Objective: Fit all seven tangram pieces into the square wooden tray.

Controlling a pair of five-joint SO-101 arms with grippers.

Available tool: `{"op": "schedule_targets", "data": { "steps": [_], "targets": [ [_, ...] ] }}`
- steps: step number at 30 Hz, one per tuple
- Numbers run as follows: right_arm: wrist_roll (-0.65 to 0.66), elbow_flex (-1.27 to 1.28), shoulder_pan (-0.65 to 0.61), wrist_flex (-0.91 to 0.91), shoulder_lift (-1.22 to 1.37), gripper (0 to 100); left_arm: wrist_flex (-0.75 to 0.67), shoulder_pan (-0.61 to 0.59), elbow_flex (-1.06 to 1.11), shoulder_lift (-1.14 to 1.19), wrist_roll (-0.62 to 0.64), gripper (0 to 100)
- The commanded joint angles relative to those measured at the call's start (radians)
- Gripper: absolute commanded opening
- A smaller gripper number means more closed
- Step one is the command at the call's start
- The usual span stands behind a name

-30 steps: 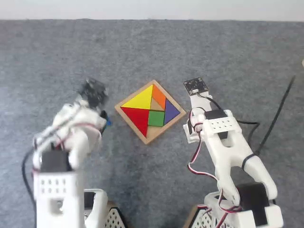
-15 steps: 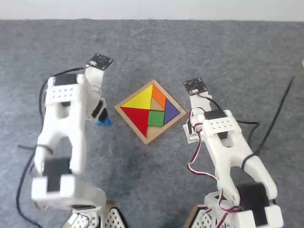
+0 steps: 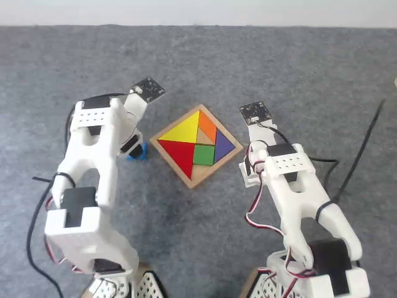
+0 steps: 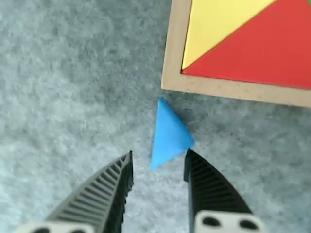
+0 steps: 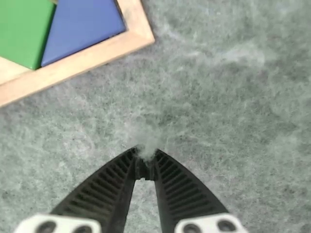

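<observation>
The square wooden tray (image 3: 190, 177) lies mid-table holding yellow (image 3: 182, 130), red (image 3: 178, 154), orange (image 3: 208, 126), green (image 3: 203, 155) and purple (image 3: 223, 146) pieces, with a small bare gap (image 3: 202, 137) in the middle. A small blue triangle (image 4: 167, 136) lies on the grey mat just outside the tray's left corner (image 4: 174, 73). My left gripper (image 4: 158, 162) is open, its tips flanking the triangle's near end. In the high view it hovers at the blue triangle (image 3: 140, 153). My right gripper (image 5: 146, 158) is shut on nothing, low over the mat beside the tray's right edge (image 5: 73, 68).
Grey felt mat (image 3: 279, 74) covers the table, with open room behind and in front of the tray. The right arm's body (image 3: 291, 180) stands close to the tray's right corner.
The left arm has unfolded and swung toward the tray, bringing its open gripper down around the blue triangle. The right arm and the tray have not moved.
</observation>
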Motion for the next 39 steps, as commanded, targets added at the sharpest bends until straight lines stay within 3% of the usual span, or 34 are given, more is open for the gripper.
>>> {"op": "schedule_targets", "data": {
  "steps": [1, 8, 14, 19, 25, 33, 39],
  "targets": [
    [-0.003, -0.005, -0.012, -0.013, -0.045, 0.9, -0.021, 0.023, -0.019, 0.018, -0.035, 17],
    [-0.003, -0.005, -0.012, -0.013, -0.045, 0.9, -0.02, 0.064, -0.054, 0.147, -0.031, 17],
    [-0.003, -0.005, -0.012, -0.013, -0.045, 0.9, -0.014, 0.026, -0.082, 0.198, 0.011, 16],
    [-0.003, -0.005, -0.013, -0.013, -0.045, 0.9, 0.021, 0.014, -0.094, 0.196, 0.009, 5],
    [-0.003, -0.005, -0.013, -0.013, -0.045, 0.9, 0.167, 0.008, -0.26, 0.196, 0.046, 1],
    [-0.003, -0.005, -0.03, -0.015, -0.045, 0.9, 0.535, 0.058, -0.624, 0.196, 0.083, 1],
    [-0.003, -0.005, -0.065, -0.012, -0.044, 0.9, 0.534, 0.255, -0.567, 0.195, 0.15, 1]
  ]
}}
